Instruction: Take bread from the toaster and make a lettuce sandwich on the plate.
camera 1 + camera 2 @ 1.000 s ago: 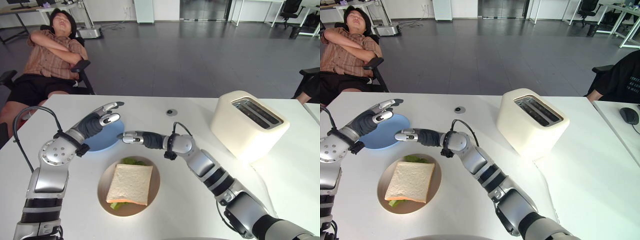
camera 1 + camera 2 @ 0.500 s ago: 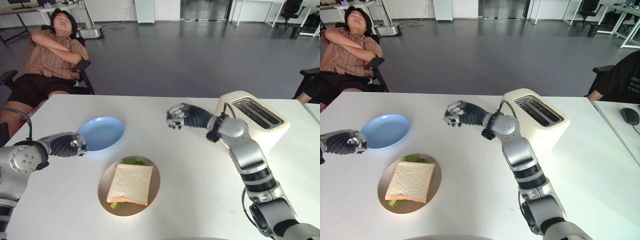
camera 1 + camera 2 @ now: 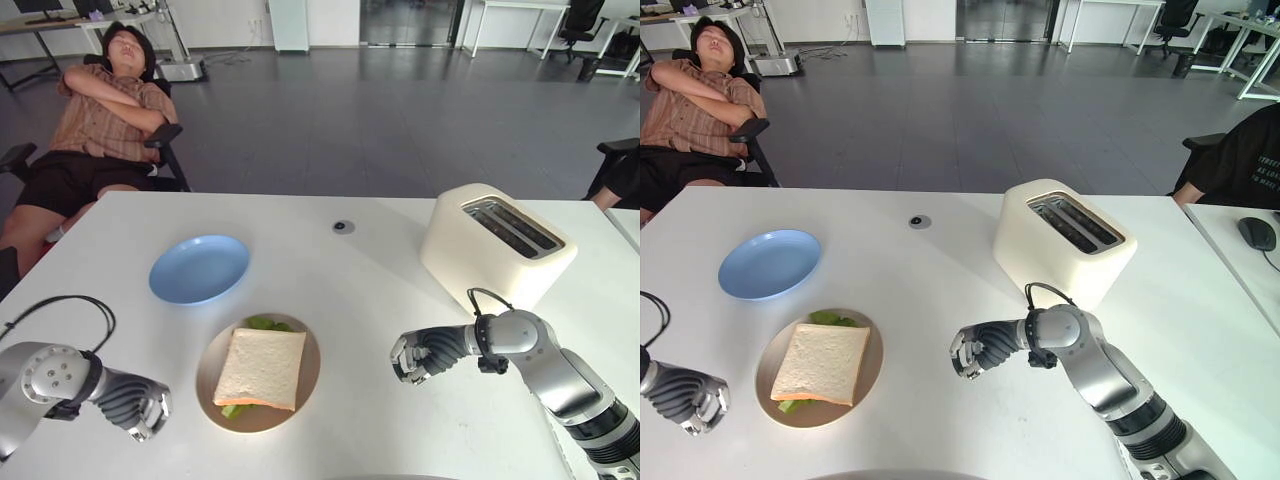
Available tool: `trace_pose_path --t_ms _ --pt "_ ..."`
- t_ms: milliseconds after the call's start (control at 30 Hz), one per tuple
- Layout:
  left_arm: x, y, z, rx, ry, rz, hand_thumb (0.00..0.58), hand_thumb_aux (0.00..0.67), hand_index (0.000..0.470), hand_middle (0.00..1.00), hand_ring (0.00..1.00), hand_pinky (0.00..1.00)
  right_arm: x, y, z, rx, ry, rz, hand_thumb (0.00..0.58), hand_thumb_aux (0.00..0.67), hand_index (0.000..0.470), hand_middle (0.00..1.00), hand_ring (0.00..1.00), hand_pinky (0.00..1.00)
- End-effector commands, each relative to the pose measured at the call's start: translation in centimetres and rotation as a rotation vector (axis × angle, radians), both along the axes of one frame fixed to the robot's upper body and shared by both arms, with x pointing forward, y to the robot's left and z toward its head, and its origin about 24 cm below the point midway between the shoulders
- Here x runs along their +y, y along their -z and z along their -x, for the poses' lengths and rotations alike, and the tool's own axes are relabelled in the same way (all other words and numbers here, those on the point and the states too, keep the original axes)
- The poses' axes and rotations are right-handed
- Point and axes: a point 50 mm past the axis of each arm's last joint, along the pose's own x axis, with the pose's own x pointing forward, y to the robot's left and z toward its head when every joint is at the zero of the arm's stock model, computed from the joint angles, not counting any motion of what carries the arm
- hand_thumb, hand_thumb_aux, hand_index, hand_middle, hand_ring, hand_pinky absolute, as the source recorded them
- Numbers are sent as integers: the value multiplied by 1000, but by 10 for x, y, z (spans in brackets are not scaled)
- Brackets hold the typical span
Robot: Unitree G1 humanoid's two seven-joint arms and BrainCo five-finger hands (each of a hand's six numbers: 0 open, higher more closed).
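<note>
A sandwich, white bread [image 3: 261,367] over green lettuce [image 3: 262,323], lies on the tan plate [image 3: 306,376] at the table's front centre. The cream toaster [image 3: 495,248] stands at the back right, and its slots look dark. My left hand [image 3: 136,404] is curled into a fist low at the front left, left of the plate, holding nothing. My right hand [image 3: 421,355] is also curled shut and empty, hovering over the table right of the plate and in front of the toaster.
A blue plate [image 3: 199,268] sits bare behind the sandwich at the left. A small round grommet [image 3: 343,227] is set in the table at the back centre. A computer mouse [image 3: 1259,231] rests on the neighbouring desk at the far right.
Both arms have drawn back toward me. The left hand left the blue plate and dropped to the front left; the right hand swung from near the toaster down to the front right. Both curled shut.
</note>
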Motion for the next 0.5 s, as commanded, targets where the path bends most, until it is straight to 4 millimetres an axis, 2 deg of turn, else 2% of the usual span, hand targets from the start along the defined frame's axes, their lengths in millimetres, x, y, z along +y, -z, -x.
trace_pose_path --t_ms 33,333,500 --pt "-13 8 6 11 -6 70 580 670 470 1000 1000 1000 -3 -1 3 20 -16 2 580 670 470 1000 1000 1000" --pt "-34 24 -7 -95 -11 115 580 670 470 1000 1000 1000 -5 1 9 27 3 -42 580 670 470 1000 1000 1000" --pt "-47 34 -24 -158 3 139 580 670 470 1000 1000 1000 -5 18 18 90 7 -38 580 670 470 1000 1000 1000"
